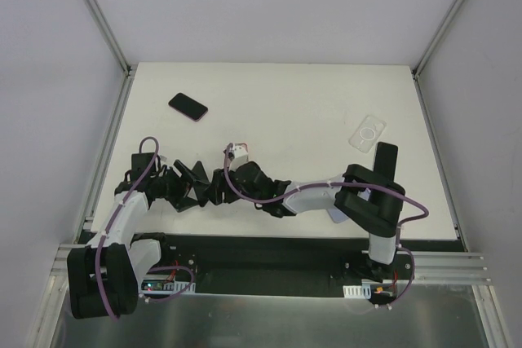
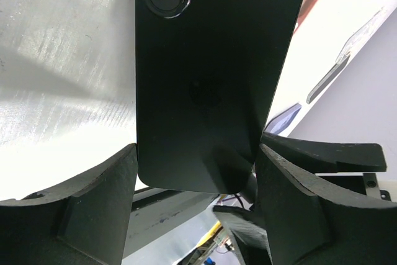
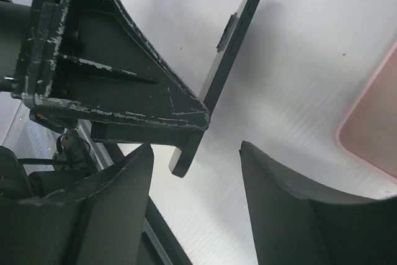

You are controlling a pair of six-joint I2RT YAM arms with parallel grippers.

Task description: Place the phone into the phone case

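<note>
The phone (image 2: 211, 79) is black, and the left wrist view shows its back and camera lens. My left gripper (image 2: 197, 151) is shut on its two long edges, holding it above the table near the front left. In the right wrist view the phone (image 3: 239, 41) shows edge-on, sticking out past a scratched left finger (image 3: 124, 72). My right gripper (image 3: 196, 147) is open, its fingers on either side of the phone's free end, with a gap on the right side. The two grippers meet at the front left, left gripper (image 1: 189, 181) and right gripper (image 1: 214, 189). The clear phone case (image 1: 367, 132) lies flat at the right.
A second dark slab with a pink rim (image 1: 188, 107) lies at the back left of the white table (image 1: 285, 112). A pink-rimmed flat thing (image 3: 372, 128) shows at the right edge of the right wrist view. Metal frame rails run along the table's sides.
</note>
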